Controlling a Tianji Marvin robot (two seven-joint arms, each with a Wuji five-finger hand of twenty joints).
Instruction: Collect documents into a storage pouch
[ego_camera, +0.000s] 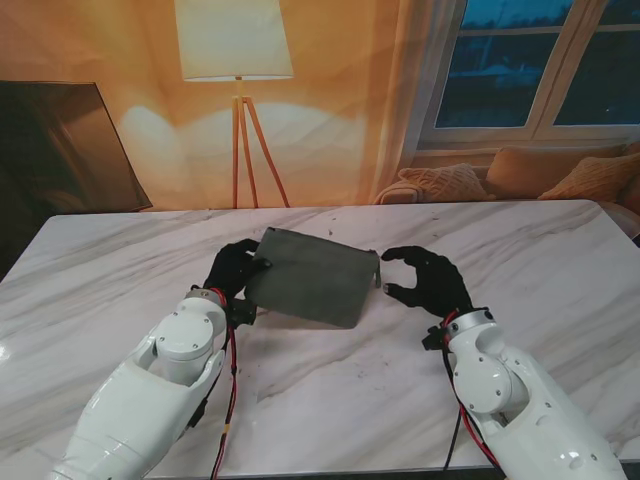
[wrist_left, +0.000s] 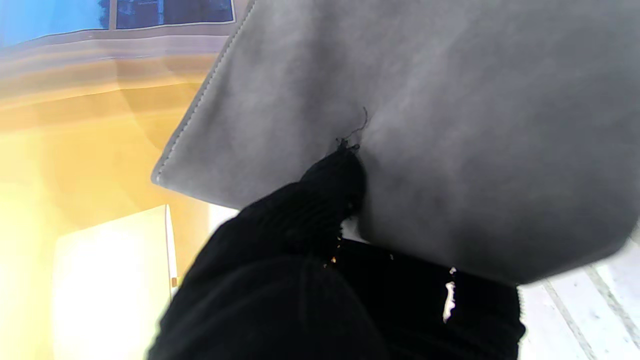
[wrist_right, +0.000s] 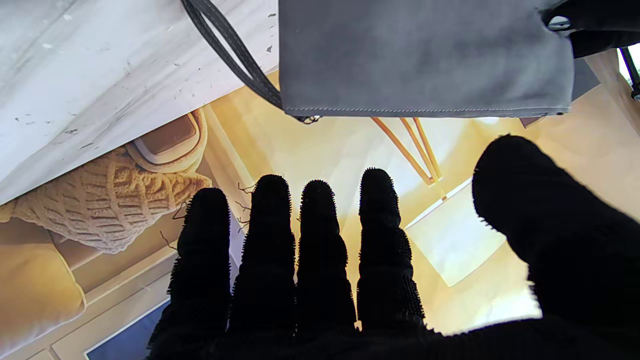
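A flat grey felt pouch (ego_camera: 310, 277) is held tilted above the white marble table (ego_camera: 560, 260), pinched at its left edge by the black-gloved left hand (ego_camera: 232, 268). The black-gloved right hand (ego_camera: 428, 280) hovers just beside the pouch's right edge, fingers spread and empty. A floor lamp (ego_camera: 236, 60) stands beyond the table.

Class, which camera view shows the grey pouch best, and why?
The stand view: it shows the whole pouch, tilted, held by the left hand. The left wrist view shows only a close stretch of fabric; the right wrist view shows one edge and the strap.
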